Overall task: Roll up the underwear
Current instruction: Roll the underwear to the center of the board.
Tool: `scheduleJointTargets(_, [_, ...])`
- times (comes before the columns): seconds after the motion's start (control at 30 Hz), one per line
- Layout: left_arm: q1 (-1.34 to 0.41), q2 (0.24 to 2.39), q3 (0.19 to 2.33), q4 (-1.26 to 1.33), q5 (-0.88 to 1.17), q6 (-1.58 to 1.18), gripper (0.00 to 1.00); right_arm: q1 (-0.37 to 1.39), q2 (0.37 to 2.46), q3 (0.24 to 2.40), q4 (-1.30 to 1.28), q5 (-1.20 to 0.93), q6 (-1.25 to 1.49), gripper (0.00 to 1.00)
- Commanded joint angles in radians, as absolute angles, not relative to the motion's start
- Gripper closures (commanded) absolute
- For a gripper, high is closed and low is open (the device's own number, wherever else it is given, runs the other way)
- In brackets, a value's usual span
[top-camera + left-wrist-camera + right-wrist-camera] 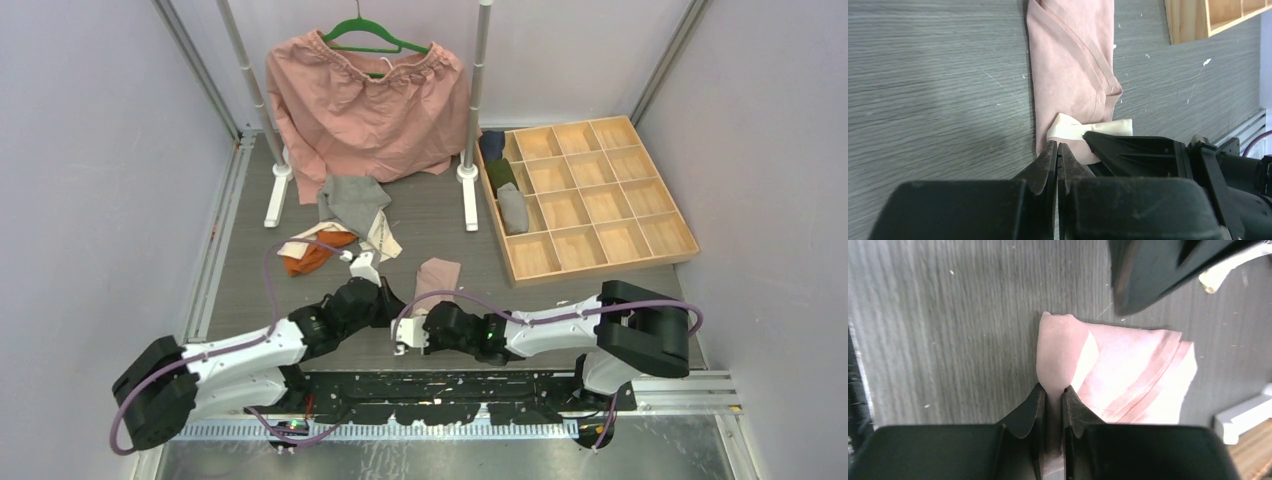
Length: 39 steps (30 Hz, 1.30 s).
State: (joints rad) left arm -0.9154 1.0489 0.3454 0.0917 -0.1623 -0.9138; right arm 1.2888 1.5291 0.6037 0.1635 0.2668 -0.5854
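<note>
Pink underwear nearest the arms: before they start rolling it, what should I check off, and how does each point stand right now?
1. Right gripper has hold of the pink underwear: ok, a fold of cloth sits pinched between its jaws.
2. Left gripper has hold of cloth too: cannot tell; its jaws are shut right at the near edge.
3. Cloth folded into a flat strip: ok.
4. Strip lies apart from the other underwear and the wooden tray: ok.
5. Room between the two grippers: hardly any; they sit side by side, very close, at the same end.
</note>
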Motion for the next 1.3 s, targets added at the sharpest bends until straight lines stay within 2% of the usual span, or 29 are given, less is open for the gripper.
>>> scheduleJointTargets(0.0, [-0.918,0.904,0.323,-0.085,-0.276,-0.920,0.99,1.262,1.490,0.617,0.133,0.043,-0.439,0.99])
scheduleJointTargets(0.37, [-0.918,0.757,0.277,-0.099,-0.193,-0.852,0.99,1.086,1.462,0.640,0.131,-0.408,-0.150,0.99])
scheduleJointTargets(0.63, [-0.918,0.737,0.271,-0.016,-0.109,-0.787,0.99,0.927,1.595,0.666,0.201,-0.773,0.098,0.99])
scheduleJointTargets(0.73, [-0.918,0.743,0.271,0.034,-0.059,-0.753,0.99,0.893,1.652,0.665,0.255,-0.801,0.160,0.96])
scheduleJointTargets(0.9, [-0.918,0.791,0.286,0.091,0.018,-0.705,0.99,0.830,1.722,0.666,0.341,-0.825,0.263,0.98])
scheduleJointTargets(1.17, [-0.919,0.902,0.318,0.158,0.090,-0.663,0.99,0.784,1.753,0.683,0.311,-0.819,0.295,0.99])
scheduleJointTargets(1.27, [-0.919,0.933,0.319,0.177,0.092,-0.657,0.99,0.775,1.754,0.687,0.278,-0.801,0.285,0.94])
